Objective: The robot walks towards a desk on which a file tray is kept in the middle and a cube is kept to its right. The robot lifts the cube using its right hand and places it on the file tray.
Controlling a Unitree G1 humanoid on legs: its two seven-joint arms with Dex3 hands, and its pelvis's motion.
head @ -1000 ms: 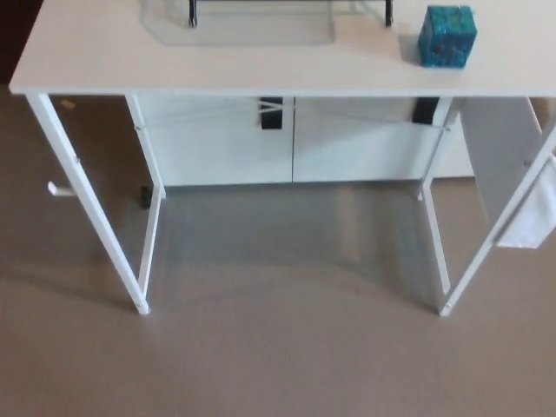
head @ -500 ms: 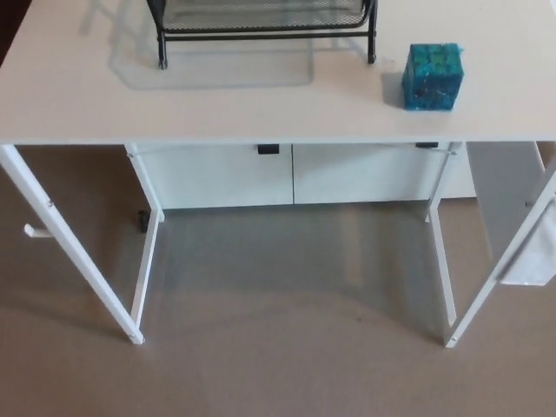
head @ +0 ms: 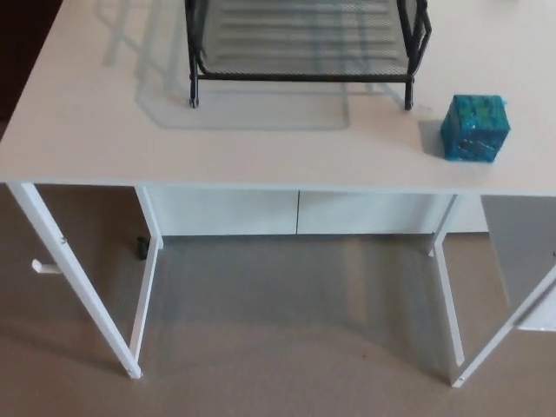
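A white surface on thin white legs is seen across the upper part of the head view, with brown floor below it. A black wire-mesh file tray is set at the middle back of the surface, its top cut off by the picture's edge. A small teal cube is placed to the tray's right, apart from it and near the front edge of the surface, resting flat.

The cube is judged to be light and stiff, with a glossy patterned skin that may prove somewhat slippery; nothing fragile is suggested. A hold across two opposite upright faces is judged best, with the thumb on one and the two fingers on the other. No arm or hand is shown, so no pose can be given and the state of the fingers cannot be told. The lift is not yet begun.
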